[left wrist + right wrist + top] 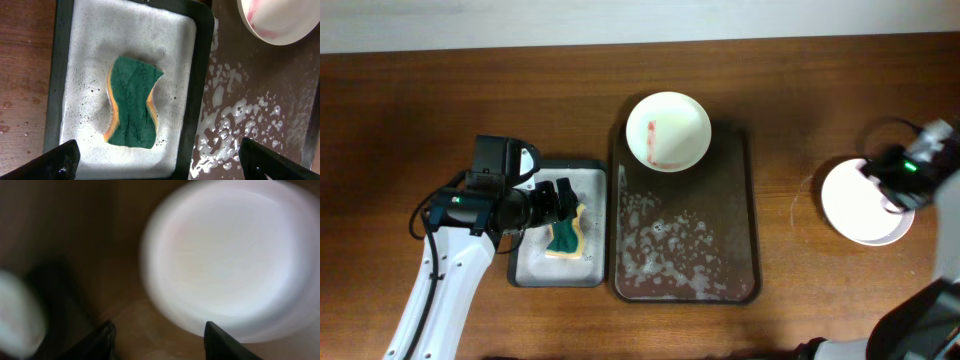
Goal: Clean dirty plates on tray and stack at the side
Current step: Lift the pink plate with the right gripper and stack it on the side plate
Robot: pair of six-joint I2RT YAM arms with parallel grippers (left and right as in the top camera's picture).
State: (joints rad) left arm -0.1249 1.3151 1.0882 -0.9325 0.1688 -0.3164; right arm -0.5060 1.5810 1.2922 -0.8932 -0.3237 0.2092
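Observation:
One dirty plate (667,131) with a red smear sits at the far end of the dark brown tray (740,250), which is covered in foam. It also shows in the left wrist view (280,20). Clean white plates (855,212) lie on the table at the right; how many are stacked I cannot tell. My left gripper (560,198) hangs wide open and empty over the green sponge (134,102). My right gripper (892,190) is open and empty at the right plates' edge (230,255); that view is blurred.
The sponge (565,235) lies in a small black-rimmed tray (525,265) with a foamy white bottom, directly left of the brown tray (250,100). Bare wooden table surrounds both trays. A thin cable loops from my right gripper near the right plates.

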